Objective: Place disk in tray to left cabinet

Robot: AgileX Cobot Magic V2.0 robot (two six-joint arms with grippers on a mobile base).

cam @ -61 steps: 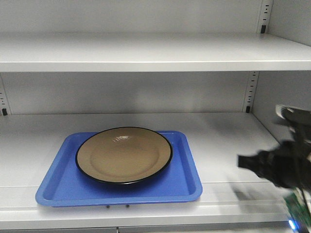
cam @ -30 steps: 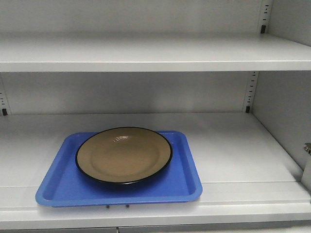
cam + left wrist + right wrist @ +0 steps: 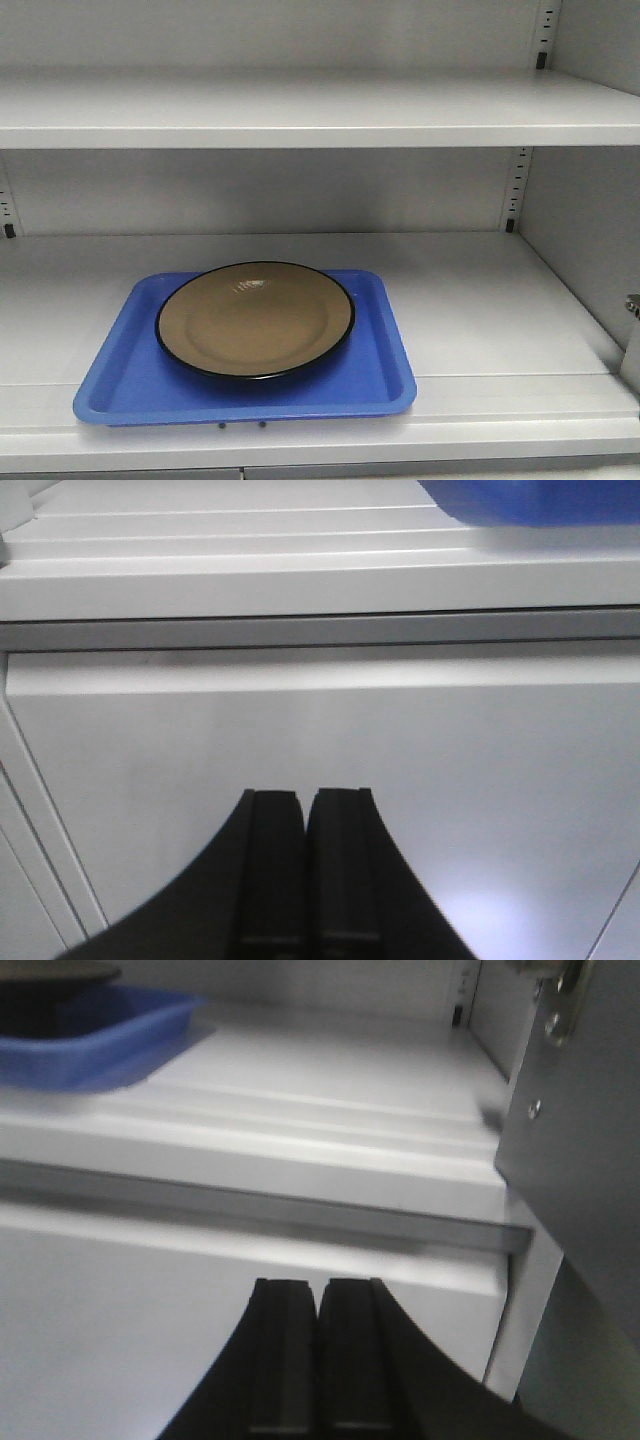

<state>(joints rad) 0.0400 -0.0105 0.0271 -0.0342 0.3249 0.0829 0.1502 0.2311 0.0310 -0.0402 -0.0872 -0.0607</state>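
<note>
The tan disk (image 3: 255,318) with its thin black rim lies flat in the blue tray (image 3: 380,385). The tray rests near the front left of a shelf of the grey left cabinet (image 3: 480,300). No gripper shows in the front view. In the left wrist view my left gripper (image 3: 304,798) is shut and empty, below the shelf's front edge, with a corner of the tray (image 3: 530,505) at the top right. My right gripper (image 3: 320,1286) is also shut and empty, below the shelf edge, with the tray (image 3: 100,1040) and a sliver of the disk (image 3: 55,975) at its upper left.
An upper shelf (image 3: 300,105) runs across above the tray. The cabinet's right side wall (image 3: 590,230) and a grey upright (image 3: 580,1110) stand at the right. A flat grey panel (image 3: 320,740) lies below the shelf edge in front of both grippers.
A second ago the right arm showed, blurred, at the right edge of the front view; it has withdrawn out of that view. The disk and tray have not moved.
</note>
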